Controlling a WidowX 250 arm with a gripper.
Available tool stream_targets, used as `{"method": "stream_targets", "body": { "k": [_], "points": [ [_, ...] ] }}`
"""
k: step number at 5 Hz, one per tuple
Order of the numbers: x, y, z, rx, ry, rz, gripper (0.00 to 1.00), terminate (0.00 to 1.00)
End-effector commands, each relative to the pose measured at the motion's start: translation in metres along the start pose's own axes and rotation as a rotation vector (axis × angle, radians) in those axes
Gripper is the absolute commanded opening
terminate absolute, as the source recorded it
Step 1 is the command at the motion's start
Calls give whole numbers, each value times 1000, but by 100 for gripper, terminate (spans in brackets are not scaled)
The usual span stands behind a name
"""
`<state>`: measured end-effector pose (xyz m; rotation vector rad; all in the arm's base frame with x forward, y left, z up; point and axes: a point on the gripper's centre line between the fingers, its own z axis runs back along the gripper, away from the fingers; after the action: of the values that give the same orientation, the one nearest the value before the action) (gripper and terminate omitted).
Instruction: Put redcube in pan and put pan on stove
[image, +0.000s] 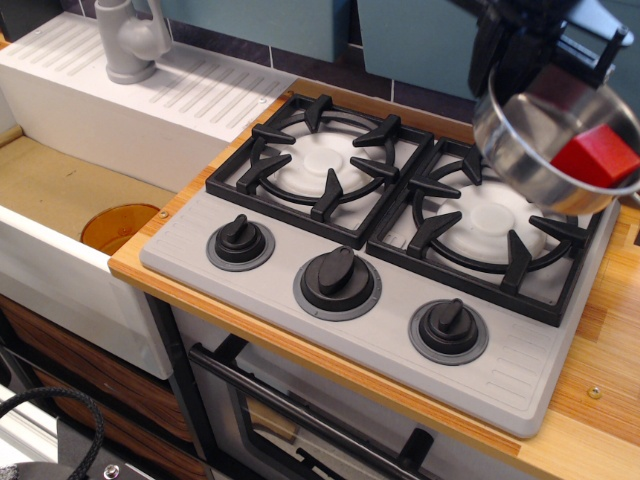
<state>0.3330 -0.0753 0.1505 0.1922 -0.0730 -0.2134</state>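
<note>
The shiny steel pan (528, 140) hangs tilted in the air above the back right corner of the stove (385, 335), clear of the grates. The redcube (597, 158) lies inside it against the lower right wall. My black gripper (522, 62) reaches down from the top right and is shut on the pan's far rim; its fingertips are partly hidden by the pan. The right burner (490, 225) beneath is bare.
Three black knobs (337, 280) line the stove's front. A white sink (60, 200) with an orange drain (118, 226) and a grey faucet (130, 40) lies to the left. Wooden counter (600, 340) borders the stove on the right.
</note>
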Motion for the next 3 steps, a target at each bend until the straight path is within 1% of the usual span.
{"method": "stream_targets", "body": {
  "k": [1, 3],
  "points": [
    [8, 50, 41, -3, -105, -55, 0, 0],
    [10, 90, 25, -8, -132, -108, 0, 0]
  ]
}}
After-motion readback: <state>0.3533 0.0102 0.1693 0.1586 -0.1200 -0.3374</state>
